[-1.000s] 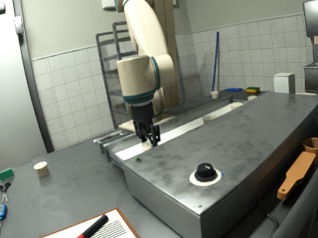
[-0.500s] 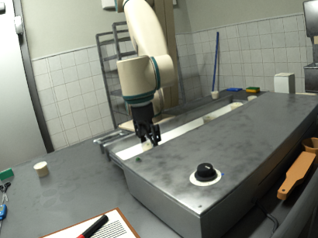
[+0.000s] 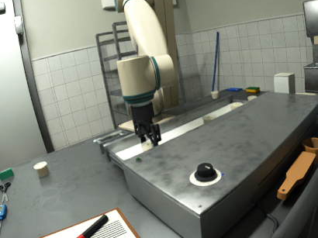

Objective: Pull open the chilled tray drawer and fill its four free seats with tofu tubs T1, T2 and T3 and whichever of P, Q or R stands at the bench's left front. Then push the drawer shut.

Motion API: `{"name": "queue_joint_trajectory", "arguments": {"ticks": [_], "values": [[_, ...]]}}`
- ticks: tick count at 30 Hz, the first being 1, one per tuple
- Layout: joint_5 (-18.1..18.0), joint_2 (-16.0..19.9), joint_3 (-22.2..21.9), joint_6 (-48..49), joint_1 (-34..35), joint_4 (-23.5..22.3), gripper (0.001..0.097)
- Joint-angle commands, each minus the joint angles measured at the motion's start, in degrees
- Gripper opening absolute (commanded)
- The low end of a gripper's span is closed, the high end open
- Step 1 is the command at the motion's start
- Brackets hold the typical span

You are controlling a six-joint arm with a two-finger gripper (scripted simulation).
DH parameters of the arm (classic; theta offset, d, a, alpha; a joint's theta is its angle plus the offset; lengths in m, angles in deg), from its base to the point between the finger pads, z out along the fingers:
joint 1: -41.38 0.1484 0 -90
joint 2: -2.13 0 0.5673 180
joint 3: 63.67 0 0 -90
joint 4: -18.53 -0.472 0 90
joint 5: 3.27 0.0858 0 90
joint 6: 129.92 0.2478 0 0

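My gripper [image 3: 149, 139] stands open over the near end of the pulled-out tray drawer [image 3: 182, 129], with a cream tofu tub [image 3: 146, 145] sitting in the seat just under its fingers. Two more tubs sit farther along the drawer [image 3: 208, 119] [image 3: 235, 105], and another shows at its far end [image 3: 252, 98]. One cream tub [image 3: 41, 169] stands alone on the bench at the left. Another tub [image 3: 214, 94] stands behind the drawer by the wall.
The steel cabinet top [image 3: 240, 138] carries a black knob [image 3: 205, 172]. A wooden paddle [image 3: 296, 175] lies at the right. A clipboard with a marker [image 3: 93, 227] lies at the front. A rack [image 3: 116, 73] stands behind the arm.
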State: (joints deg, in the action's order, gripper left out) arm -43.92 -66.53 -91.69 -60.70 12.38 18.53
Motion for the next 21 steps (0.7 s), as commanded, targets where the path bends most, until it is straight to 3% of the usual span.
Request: {"name": "queue_joint_trajectory", "arguments": {"ticks": [1, 21], "values": [[0.0, 0.0, 0.0, 0.0, 0.0, 0.0, 0.083], [-3.8, -2.5, 1.3, 0.0, 0.0, 0.0, 0.083]]}}
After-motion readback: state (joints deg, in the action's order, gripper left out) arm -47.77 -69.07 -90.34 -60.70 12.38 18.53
